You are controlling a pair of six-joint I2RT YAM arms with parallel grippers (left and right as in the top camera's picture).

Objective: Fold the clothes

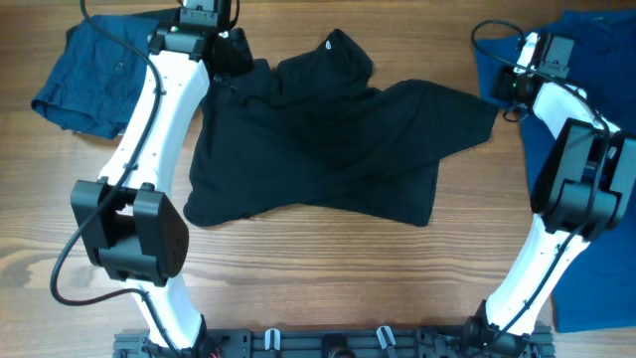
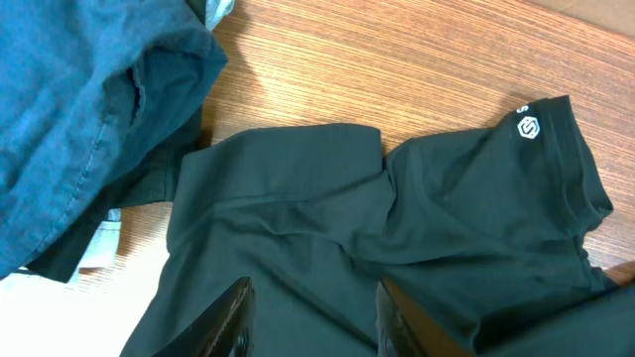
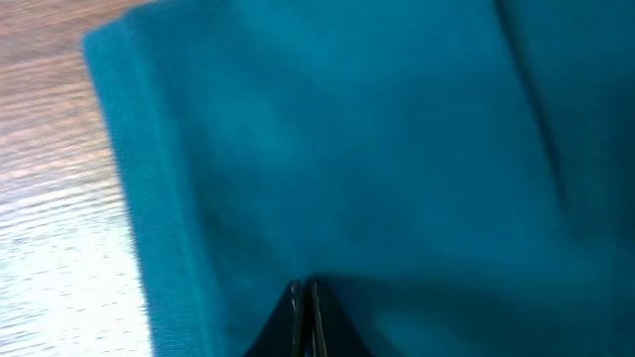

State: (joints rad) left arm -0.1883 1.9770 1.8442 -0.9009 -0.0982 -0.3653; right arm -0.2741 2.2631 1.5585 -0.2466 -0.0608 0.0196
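Note:
A large black shirt (image 1: 328, 139) lies spread and rumpled across the middle of the table, with a small white logo (image 2: 528, 127) on one sleeve hem. My left gripper (image 1: 231, 52) hovers over the shirt's far left corner. In the left wrist view the left gripper (image 2: 316, 322) is open, its two fingers apart high above the black fabric (image 2: 446, 218), with nothing pinched. My right gripper (image 1: 502, 85) is at the far right, beside the shirt's right sleeve. In the right wrist view the right gripper (image 3: 305, 297) is shut, fingertips together over royal blue cloth (image 3: 347, 149).
A dark blue garment (image 1: 84, 75) lies crumpled at the far left, its edge touching the black shirt (image 2: 69, 109). Royal blue cloth (image 1: 591, 40) covers the far right corner, and more blue cloth (image 1: 596, 288) lies along the right edge. Bare wood (image 1: 328, 278) runs along the front.

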